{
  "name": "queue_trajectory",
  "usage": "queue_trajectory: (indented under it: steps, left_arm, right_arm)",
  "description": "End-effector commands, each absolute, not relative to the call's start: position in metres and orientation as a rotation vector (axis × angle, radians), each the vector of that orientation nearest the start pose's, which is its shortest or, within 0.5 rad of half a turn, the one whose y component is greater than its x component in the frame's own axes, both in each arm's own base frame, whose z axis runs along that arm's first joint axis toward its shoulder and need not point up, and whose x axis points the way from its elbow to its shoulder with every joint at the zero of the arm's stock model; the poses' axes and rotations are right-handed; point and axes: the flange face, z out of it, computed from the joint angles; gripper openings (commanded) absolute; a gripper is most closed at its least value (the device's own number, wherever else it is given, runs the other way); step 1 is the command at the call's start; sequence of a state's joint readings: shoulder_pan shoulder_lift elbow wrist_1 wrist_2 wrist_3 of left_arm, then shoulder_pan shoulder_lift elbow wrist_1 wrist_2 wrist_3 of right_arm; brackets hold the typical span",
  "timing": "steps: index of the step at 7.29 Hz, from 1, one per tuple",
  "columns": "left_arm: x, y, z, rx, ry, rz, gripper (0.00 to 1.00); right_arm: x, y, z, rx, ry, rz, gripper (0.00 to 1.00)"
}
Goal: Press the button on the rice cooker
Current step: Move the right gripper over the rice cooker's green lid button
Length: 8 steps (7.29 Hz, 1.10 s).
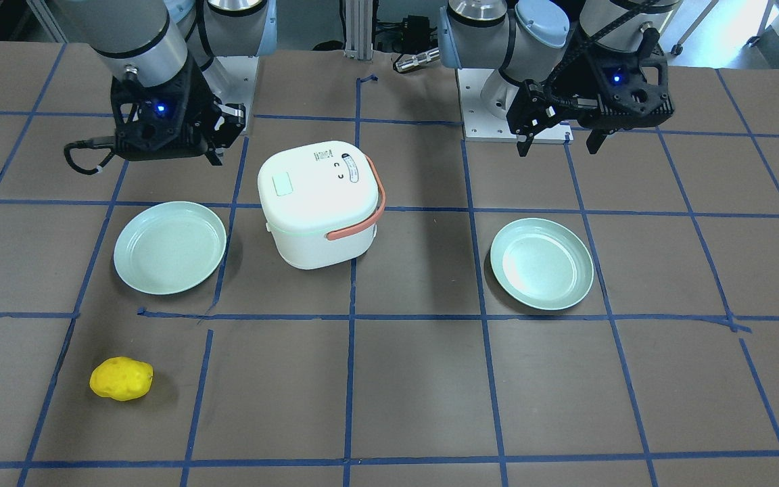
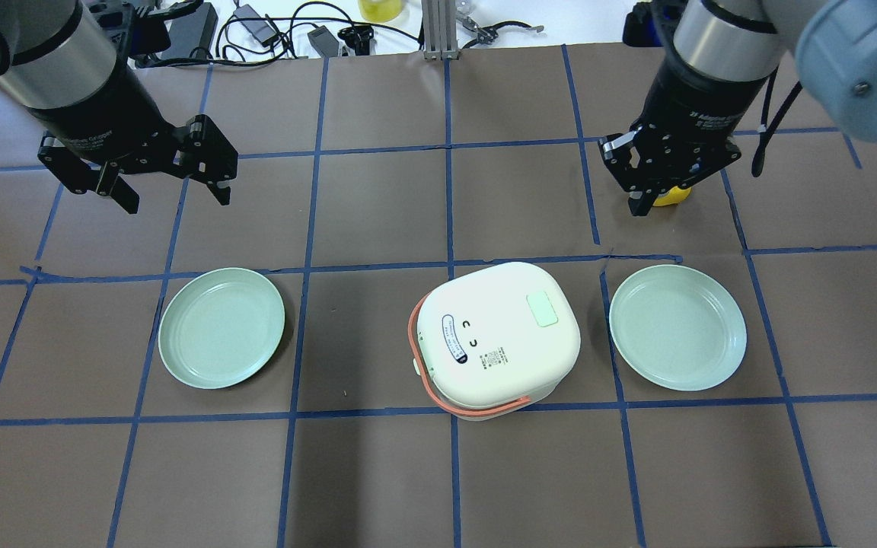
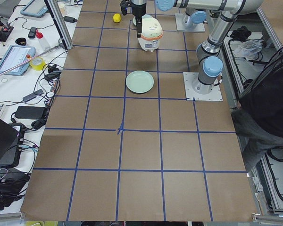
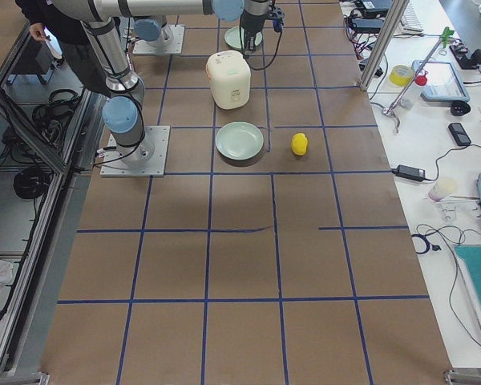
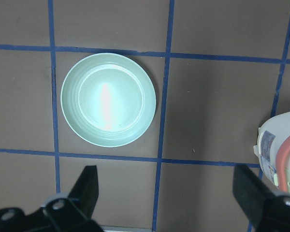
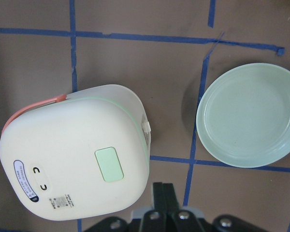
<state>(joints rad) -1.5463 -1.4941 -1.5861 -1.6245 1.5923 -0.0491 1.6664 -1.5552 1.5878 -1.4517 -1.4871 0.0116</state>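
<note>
The white rice cooker [image 2: 499, 335] with an orange handle stands mid-table, lid closed; a pale green square button [image 2: 543, 310] sits on its lid. It also shows in the front view [image 1: 318, 203] and in the right wrist view [image 6: 72, 164], button [image 6: 108, 164] near the lower middle. My right gripper [image 2: 639, 204] is shut and empty, above the table beyond the cooker and apart from it; its fingers [image 6: 163, 191] are together. My left gripper [image 2: 177, 199] is open and empty, far to the cooker's left, above a plate [image 5: 108, 99].
Two pale green plates flank the cooker, one on my left [image 2: 221, 327] and one on my right [image 2: 678, 327]. A yellow lumpy object [image 1: 121, 379] lies on the far side of the table, partly behind my right gripper in the overhead view. Cables lie beyond the far edge.
</note>
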Motion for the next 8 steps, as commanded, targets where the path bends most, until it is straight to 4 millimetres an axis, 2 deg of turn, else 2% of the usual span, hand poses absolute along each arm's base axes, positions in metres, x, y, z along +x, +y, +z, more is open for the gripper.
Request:
queue_trajectory:
  steps: [1,2,4,8]
  left_arm:
    - [-0.12,-0.462,0.511,-0.115,3.118,-0.012,1.0]
    - [-0.12,-0.462,0.511,-0.115,3.118,-0.012,1.0]
    - [-0.12,-0.462,0.511,-0.115,3.118,-0.012,1.0]
    - [-0.12,-0.462,0.511,-0.115,3.118,-0.012,1.0]
  right_arm:
    - [0.217,-0.454,0.426,-0.171,3.04,0.322,0.0]
    - [0.231,-0.448,0.409,-0.201,3.014,0.315,0.0]
    - [0.235,-0.439,0.383,-0.203,3.009,0.334,0.0]
    - [0.235,-0.432,0.354,-0.21,3.007,0.328,0.0]
